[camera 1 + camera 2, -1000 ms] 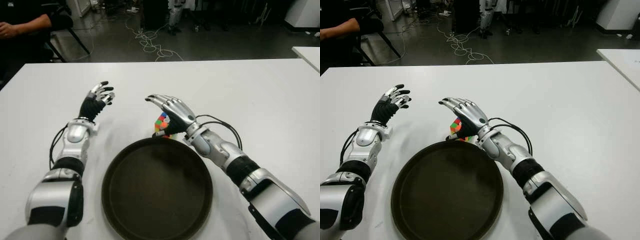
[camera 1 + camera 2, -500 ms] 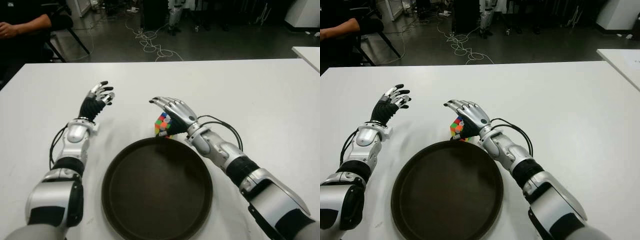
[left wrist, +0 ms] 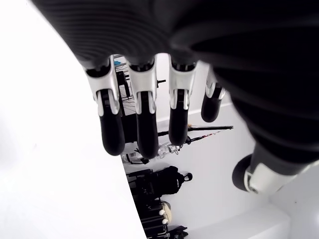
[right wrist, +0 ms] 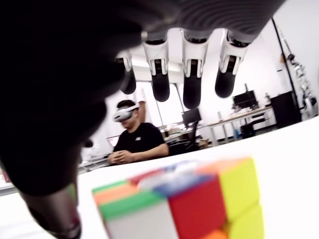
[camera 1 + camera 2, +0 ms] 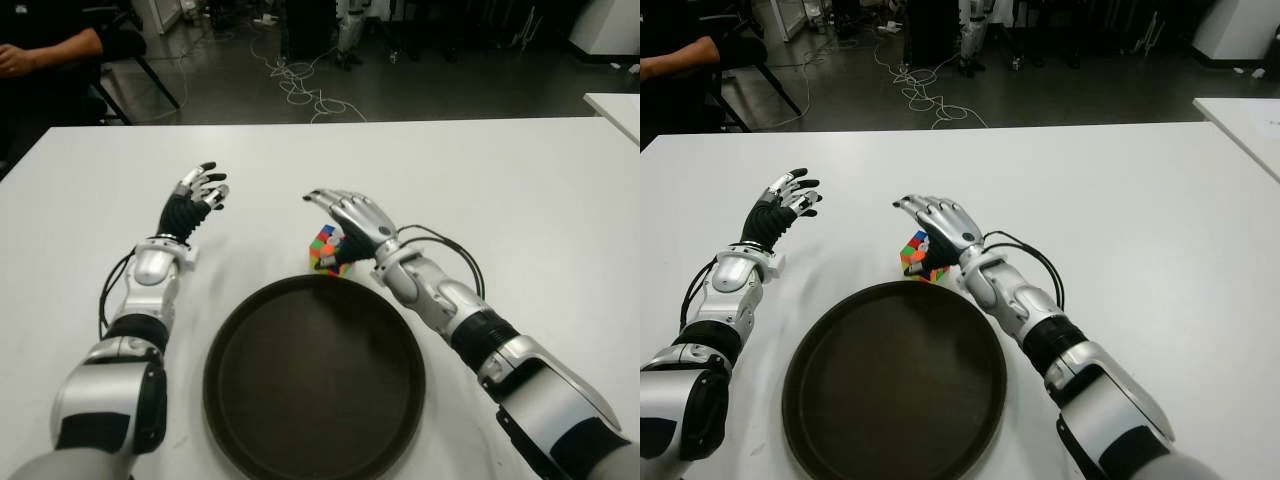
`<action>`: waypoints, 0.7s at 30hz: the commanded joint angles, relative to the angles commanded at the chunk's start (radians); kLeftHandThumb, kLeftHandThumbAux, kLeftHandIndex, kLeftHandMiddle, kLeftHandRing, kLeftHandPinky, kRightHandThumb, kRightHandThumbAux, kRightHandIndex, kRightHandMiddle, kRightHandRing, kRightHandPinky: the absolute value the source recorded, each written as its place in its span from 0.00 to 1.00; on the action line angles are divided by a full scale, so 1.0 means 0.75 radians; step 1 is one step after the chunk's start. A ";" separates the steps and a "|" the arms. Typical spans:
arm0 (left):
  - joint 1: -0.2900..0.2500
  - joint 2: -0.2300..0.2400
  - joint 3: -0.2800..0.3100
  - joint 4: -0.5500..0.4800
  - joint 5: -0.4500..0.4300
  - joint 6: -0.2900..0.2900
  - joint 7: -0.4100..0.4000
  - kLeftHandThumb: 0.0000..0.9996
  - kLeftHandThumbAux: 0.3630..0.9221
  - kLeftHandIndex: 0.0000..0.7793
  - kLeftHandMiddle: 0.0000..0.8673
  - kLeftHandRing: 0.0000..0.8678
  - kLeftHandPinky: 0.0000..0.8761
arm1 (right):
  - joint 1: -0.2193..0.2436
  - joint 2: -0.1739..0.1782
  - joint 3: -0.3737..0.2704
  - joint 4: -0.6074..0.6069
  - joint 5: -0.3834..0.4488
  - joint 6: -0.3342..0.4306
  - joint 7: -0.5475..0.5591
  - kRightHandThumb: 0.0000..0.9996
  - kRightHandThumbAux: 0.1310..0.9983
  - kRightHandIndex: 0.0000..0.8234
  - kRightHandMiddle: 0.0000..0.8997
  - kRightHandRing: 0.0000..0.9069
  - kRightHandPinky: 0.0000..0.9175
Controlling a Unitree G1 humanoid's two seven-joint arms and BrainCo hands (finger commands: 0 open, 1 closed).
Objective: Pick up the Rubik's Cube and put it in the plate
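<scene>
Multicoloured Rubik's Cube (image 5: 325,250) on the white desk (image 5: 520,190), about midway between the desk's left and right edges, just beyond the far rim of the dark round plate (image 5: 314,376) and apparently not quite touching it. Right hand (image 5: 352,218) arched over the cube's far right side, fingers (image 5: 322,197) extended forward and only slightly bent, gripping nothing. From the eye views, cube partly hidden under that palm, so contact hard to judge there; from the right wrist view, cube (image 4: 187,199) seen close below the palm with four fingertips (image 4: 192,94) hanging well above it in open air and a thumb (image 4: 55,219) low beside its green face, no finger pressed against it. Also only in that wrist view: a seated person (image 4: 134,142) wearing a headset, far beyond the desk.

Left hand (image 5: 193,198) out toward the desk's left side, level with the cube and well apart from it, fingers loosely spread, holding nothing. Left wrist view confirming this: four fingers (image 3: 142,124) straight and separated, thumb (image 3: 259,172) off to one side, only bare desk surface near them. Plate empty, nearest the desk's front edge. A person's arm (image 5: 45,50) visible beyond the far left corner, with cables (image 5: 295,80) on the floor behind the desk.
</scene>
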 joint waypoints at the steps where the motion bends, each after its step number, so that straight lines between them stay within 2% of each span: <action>1: 0.000 0.001 0.000 0.000 0.000 0.000 -0.002 0.15 0.38 0.18 0.27 0.31 0.36 | 0.008 0.001 0.000 -0.025 -0.007 0.033 0.008 0.00 0.76 0.11 0.12 0.14 0.14; 12: 0.001 0.001 -0.002 -0.002 0.000 -0.015 -0.011 0.15 0.36 0.19 0.27 0.31 0.36 | 0.054 0.000 0.009 -0.181 -0.041 0.210 0.077 0.00 0.77 0.10 0.11 0.13 0.12; 21: -0.002 0.005 -0.013 0.002 0.015 -0.011 0.002 0.14 0.33 0.17 0.25 0.30 0.36 | 0.060 -0.002 0.011 -0.197 -0.054 0.253 0.049 0.00 0.78 0.12 0.12 0.15 0.16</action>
